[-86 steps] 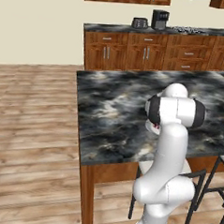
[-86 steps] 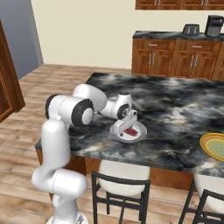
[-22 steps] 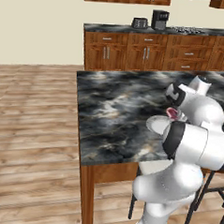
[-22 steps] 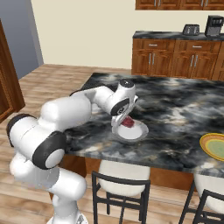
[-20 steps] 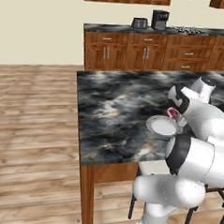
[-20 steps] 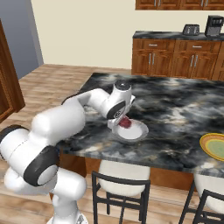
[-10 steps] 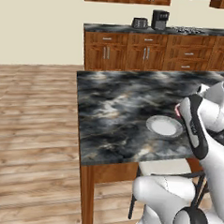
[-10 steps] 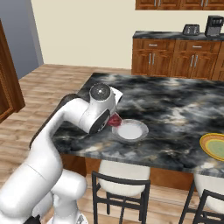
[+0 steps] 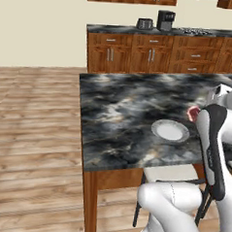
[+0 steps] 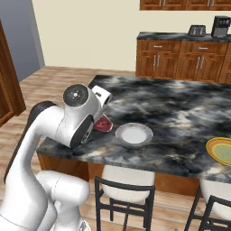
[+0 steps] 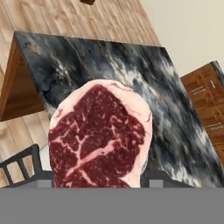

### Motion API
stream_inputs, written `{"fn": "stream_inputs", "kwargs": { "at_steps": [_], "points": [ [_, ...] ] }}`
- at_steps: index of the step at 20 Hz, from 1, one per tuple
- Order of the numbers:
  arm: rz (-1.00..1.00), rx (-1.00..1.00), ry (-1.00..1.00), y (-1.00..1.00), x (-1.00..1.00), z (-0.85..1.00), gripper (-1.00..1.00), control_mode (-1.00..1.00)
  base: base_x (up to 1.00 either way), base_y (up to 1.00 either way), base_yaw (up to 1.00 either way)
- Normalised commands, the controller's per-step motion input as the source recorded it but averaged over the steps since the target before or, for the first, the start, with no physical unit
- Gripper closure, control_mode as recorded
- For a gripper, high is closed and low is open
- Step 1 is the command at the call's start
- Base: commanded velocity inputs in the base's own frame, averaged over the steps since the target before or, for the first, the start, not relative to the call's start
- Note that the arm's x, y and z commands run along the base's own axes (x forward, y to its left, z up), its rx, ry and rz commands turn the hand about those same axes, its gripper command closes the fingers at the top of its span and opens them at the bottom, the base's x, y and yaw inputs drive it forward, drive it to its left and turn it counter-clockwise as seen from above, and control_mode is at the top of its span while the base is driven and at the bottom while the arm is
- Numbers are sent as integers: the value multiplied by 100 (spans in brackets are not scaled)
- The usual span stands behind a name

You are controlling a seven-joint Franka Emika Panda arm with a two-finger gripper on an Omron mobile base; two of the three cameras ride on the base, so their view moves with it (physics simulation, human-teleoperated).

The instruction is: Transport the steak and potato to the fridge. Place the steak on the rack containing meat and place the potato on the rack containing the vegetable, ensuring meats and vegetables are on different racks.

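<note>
While the arm swung back toward its own base, the gripper was clenched on the steak, which hung upright and close before the hand camera, its red face and pale fat rim blocking most of the counter beyond. A second before, that slab had lain on the white plate; now the plate sat bare on the dark marble island, and the meat showed just beside the plate, lifted clear at the arm's wrist. That meant the pick-up was done and, by my reckoning, the carry to the fridge was the step in hand. Beyond the plate, at the island's far right edge, a yellow-green dish lay untouched. Farther back stood the wooden cabinets with a toaster and coffee maker on top.
</note>
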Motion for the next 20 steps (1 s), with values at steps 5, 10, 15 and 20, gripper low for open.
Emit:
{"fn": "stream_inputs", "kwargs": {
  "at_steps": [5,10,15,20],
  "points": [
    [0,0,-5,31,-91,54,100,-100,0,0,0],
    [0,0,-11,21,-100,58,100,-100,0,0,0],
    [0,0,-2,3,-20,10,100,100,-80,4,0],
    [0,0,0,0,0,0,100,100,-100,0,0]
  ]
}}
